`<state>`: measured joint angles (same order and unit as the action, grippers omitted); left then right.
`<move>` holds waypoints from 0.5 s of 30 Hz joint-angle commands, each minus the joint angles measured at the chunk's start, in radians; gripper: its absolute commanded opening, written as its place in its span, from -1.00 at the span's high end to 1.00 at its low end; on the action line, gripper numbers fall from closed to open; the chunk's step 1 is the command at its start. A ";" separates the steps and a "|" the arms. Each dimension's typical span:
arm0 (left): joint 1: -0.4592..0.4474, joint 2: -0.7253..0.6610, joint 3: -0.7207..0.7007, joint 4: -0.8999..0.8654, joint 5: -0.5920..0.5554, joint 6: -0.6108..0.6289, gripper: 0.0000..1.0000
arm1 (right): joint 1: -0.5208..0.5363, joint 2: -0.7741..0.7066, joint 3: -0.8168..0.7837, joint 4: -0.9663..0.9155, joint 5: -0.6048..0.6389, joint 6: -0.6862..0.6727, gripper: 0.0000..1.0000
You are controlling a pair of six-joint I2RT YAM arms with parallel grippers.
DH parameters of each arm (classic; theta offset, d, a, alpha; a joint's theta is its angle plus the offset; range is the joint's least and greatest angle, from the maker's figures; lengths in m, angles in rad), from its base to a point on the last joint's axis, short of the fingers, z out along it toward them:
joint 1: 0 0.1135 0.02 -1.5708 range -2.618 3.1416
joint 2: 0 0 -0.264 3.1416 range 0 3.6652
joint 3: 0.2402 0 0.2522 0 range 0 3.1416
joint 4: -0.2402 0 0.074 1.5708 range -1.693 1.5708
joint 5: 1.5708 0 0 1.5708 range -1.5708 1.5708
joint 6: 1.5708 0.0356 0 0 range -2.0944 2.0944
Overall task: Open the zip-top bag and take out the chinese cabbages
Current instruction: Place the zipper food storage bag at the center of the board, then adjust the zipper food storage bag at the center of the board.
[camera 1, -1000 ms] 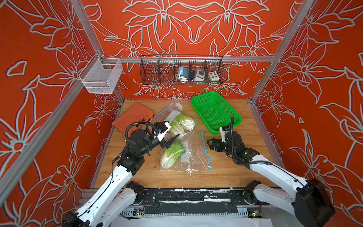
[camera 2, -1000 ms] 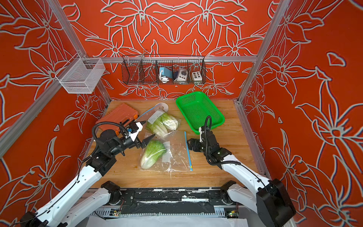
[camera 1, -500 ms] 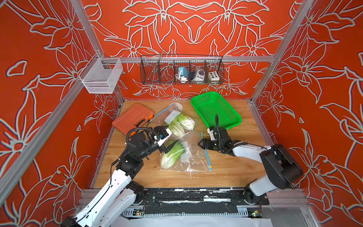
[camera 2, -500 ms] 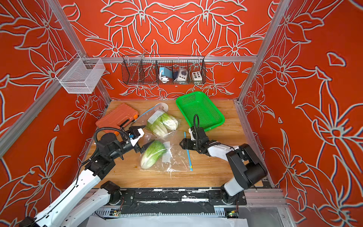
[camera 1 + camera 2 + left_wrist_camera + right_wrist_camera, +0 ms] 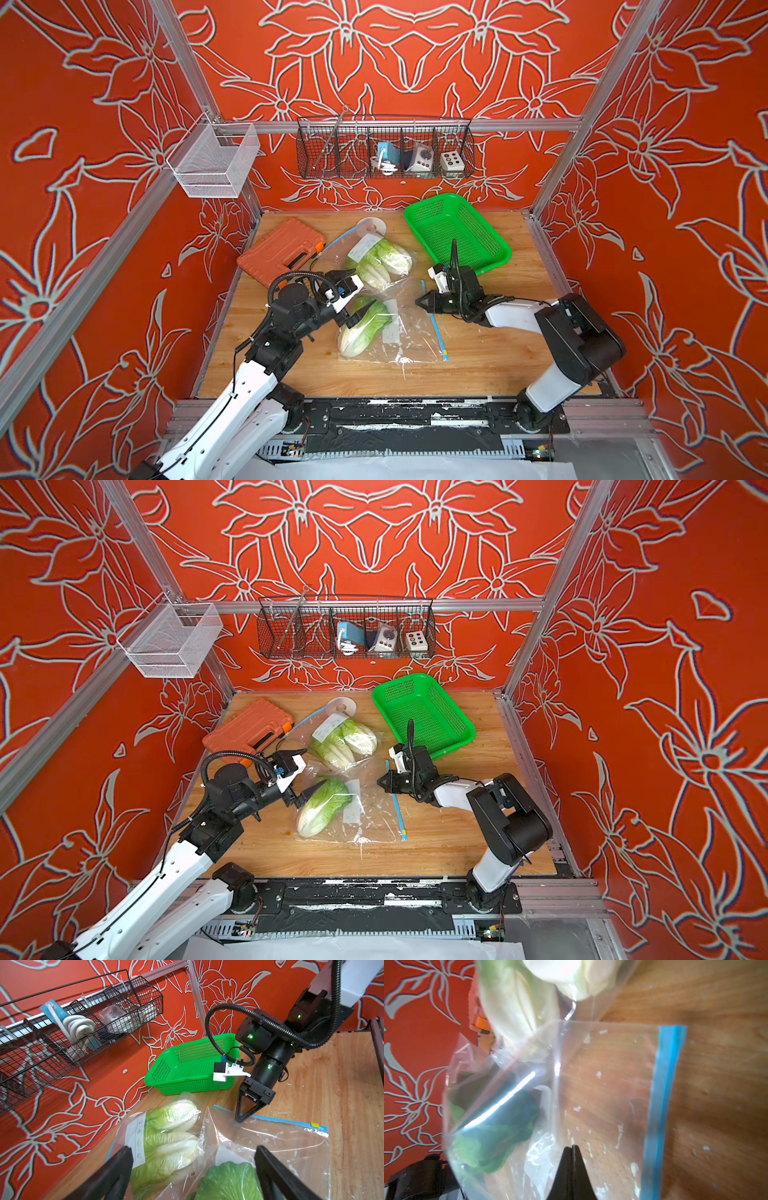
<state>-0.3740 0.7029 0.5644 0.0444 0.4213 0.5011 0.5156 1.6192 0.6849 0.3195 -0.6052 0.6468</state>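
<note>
A clear zip-top bag (image 5: pixel 409 332) with a blue zip strip (image 5: pixel 434 322) lies mid-table and holds one green chinese cabbage (image 5: pixel 361 328). A second bag (image 5: pixel 378 259) behind it holds two paler cabbages. My left gripper (image 5: pixel 353 293) is open and hovers well above the leafy end of the near cabbage over the film, which fills the gap between its fingers (image 5: pixel 122 1159) in the left wrist view. My right gripper (image 5: pixel 419 302) is shut, with its tips (image 5: pixel 572 1147) pinched at the top film just inside the blue strip (image 5: pixel 662 1095). A crease runs through the film from the tips.
A green basket (image 5: pixel 457 232) stands at the back right, close behind my right wrist. An orange case (image 5: pixel 280 251) lies at the back left. A black wire rack (image 5: pixel 384 147) and a white mesh basket (image 5: pixel 214 160) hang on the walls.
My right gripper slid left onto the near bag and went from open to shut, its arm folding back. My left gripper dropped slightly toward the near cabbage and stayed open.
</note>
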 commanded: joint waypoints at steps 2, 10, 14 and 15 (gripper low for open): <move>-0.004 -0.002 -0.012 0.020 0.002 0.014 -0.81 | 0.003 -0.099 0.008 -0.047 0.017 -0.027 1.00; -0.016 0.016 -0.047 0.010 0.055 0.113 -0.83 | 0.002 -0.118 0.101 -0.239 0.178 -0.266 -0.67; -0.041 0.027 -0.065 -0.015 0.048 0.175 -0.88 | 0.003 0.002 0.195 -0.262 0.177 -0.270 -0.78; -0.044 0.028 -0.066 -0.024 0.050 0.190 -0.88 | 0.002 0.022 0.201 -0.252 0.181 -0.248 -0.80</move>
<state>-0.4072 0.7303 0.5053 0.0372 0.4469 0.6125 0.5156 1.5864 0.8539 0.1108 -0.4599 0.4221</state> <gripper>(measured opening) 0.940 0.896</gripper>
